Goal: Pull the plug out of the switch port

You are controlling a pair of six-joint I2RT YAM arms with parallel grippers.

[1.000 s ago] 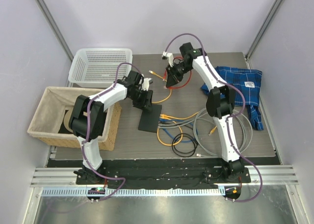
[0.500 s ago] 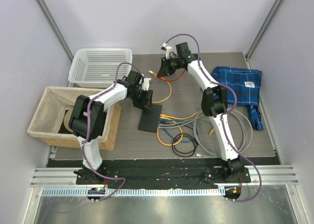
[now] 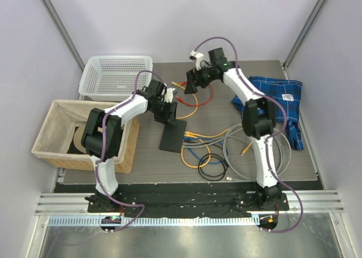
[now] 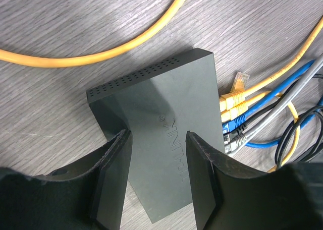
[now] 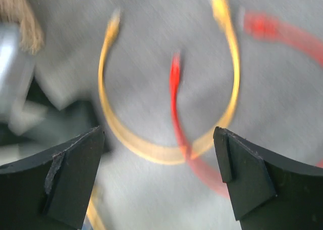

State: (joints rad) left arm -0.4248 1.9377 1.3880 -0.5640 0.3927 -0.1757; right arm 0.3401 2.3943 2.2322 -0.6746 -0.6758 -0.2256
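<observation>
One change worth flagging: the right gripper has just let go. A second ago its jaws were pinched down on the red cable and carrying it up off the table. Now they're spread as wide as they go, with nothing in them. The wrist view is pretty smeared, but the red plug end is lying loose on the table below the gripper, in the gap between the two fingers. A loop of yellow cable curls around it down there.

The left gripper hasn't budged. Its jaws are about half open and parked right over the switch, with the switch's top face showing between the fingers. It isn't clamped around the box. I can't tell if the finger pads are pressing on the lid or just hovering over it.

The switch itself sits directly under the left gripper and well apart from the right one, on the arm-base side of it.

My read is that the red plug is out of its port and dropped, so the actual pull looks done. The other plugs (two yellow, a blue, a grey) sit in the sockets to the right of the left fingers. If more are meant to come out, the right arm has to come back for them.
</observation>
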